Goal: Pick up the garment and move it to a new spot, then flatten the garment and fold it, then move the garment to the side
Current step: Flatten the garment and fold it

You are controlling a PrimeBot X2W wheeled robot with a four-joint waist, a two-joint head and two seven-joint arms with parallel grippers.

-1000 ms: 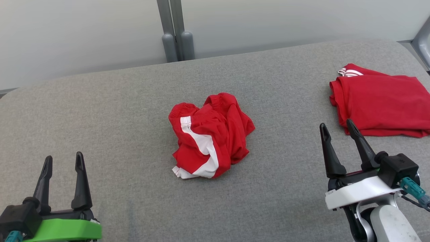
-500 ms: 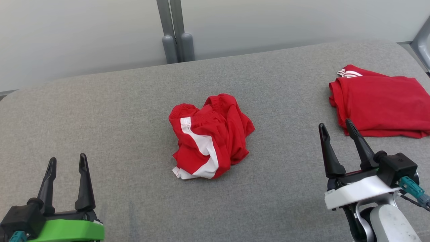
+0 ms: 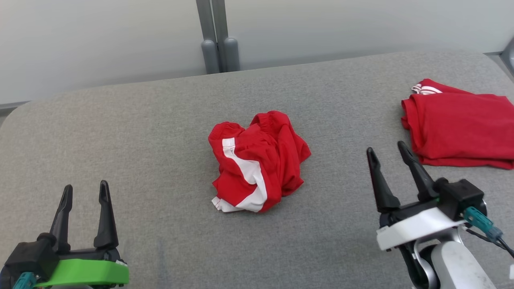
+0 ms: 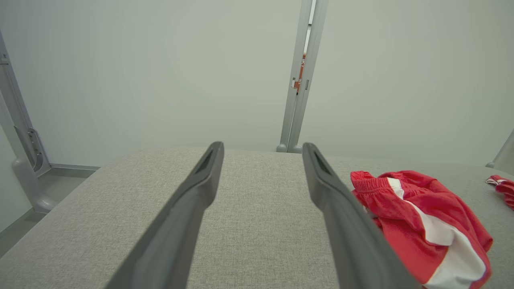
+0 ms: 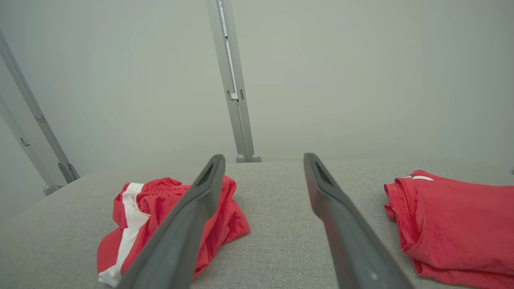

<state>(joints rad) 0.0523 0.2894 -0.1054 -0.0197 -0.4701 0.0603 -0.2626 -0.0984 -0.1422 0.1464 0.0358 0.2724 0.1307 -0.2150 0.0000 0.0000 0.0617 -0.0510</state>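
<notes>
The garment (image 3: pixel 259 160), red shorts with a white side stripe, lies crumpled in the middle of the grey padded table (image 3: pixel 160 116). It also appears as the garment (image 4: pixel 417 224) at the right of the left wrist view and as the garment (image 5: pixel 160 216) at the left of the right wrist view. My left gripper (image 3: pixel 86 188) stands open at the lower left, well apart from it, with nothing between its fingers. My right gripper (image 3: pixel 385 146) is open at the lower right, also empty and clear of the cloth.
A folded red garment (image 3: pixel 461 132) with white stripes at its back edge lies at the table's right side, just beyond my right gripper; the folded red garment (image 5: pixel 453 224) shows at the right of the right wrist view. A grey post (image 3: pixel 217 40) rises behind the table against a pale wall.
The head camera has shifted, so the whole scene sits slightly right and lower. The right gripper has drawn a little left, towards the crumpled garment. Both grippers stay open.
</notes>
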